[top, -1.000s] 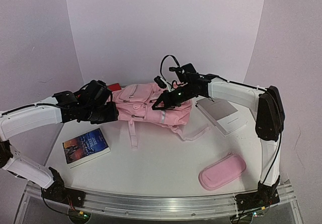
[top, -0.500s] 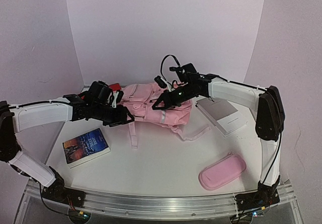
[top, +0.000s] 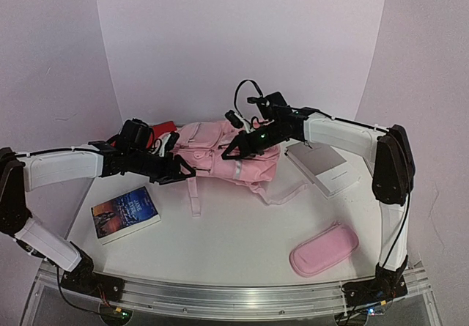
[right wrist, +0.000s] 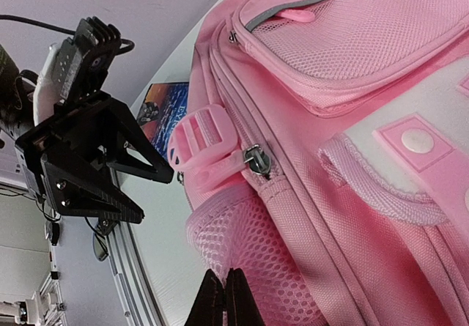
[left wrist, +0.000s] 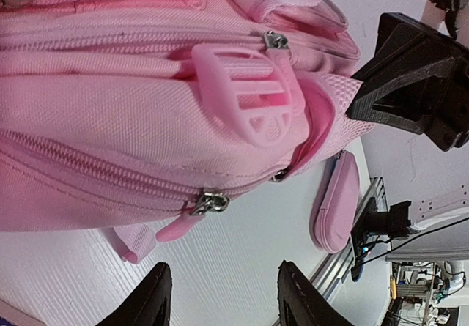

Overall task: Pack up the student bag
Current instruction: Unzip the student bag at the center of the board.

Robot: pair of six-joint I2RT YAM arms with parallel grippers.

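Student bag [top: 223, 154] is laid flat at the far middle of the worktop [top: 242, 227], between both arms. Left gripper [left wrist: 223, 267]: jaws parted, nothing held, just below the zip pull [left wrist: 209, 203]. Right gripper [right wrist: 224, 273]: jaws closed, tips against the mesh side pocket [right wrist: 242, 231]; whether fabric is pinched cannot be told. Likely step: main zip to be opened. The metal tab should be taken squarely, not the pink tape, and drawn along the track while the bag is steadied from the right.
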